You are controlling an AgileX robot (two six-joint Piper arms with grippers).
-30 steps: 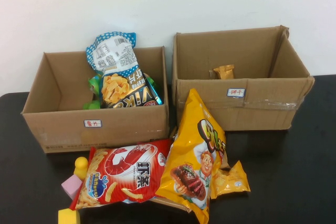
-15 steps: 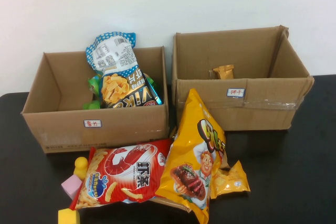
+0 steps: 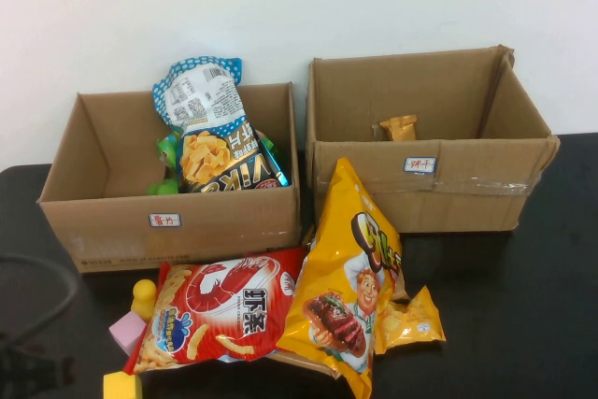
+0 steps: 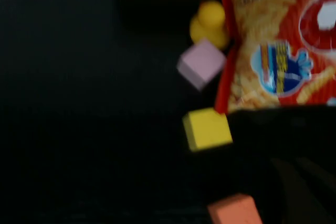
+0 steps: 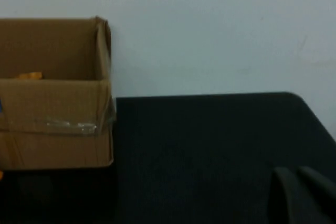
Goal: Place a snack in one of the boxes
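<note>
On the black desk the red shrimp-chip bag and the yellow steak-flavour bag lie unlifted at about six o'clock — neither is boxed. The left box already holds a blue chip bag; the right box holds one small orange packet. Left pincer hangs near the red bag by the small blocks, right pincer at five o'clock — both are shut and empty. The pick seems unstarted.

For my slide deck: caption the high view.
Left arm nears red bag and yellow bag before two boxes; right pincer unseen.
</note>
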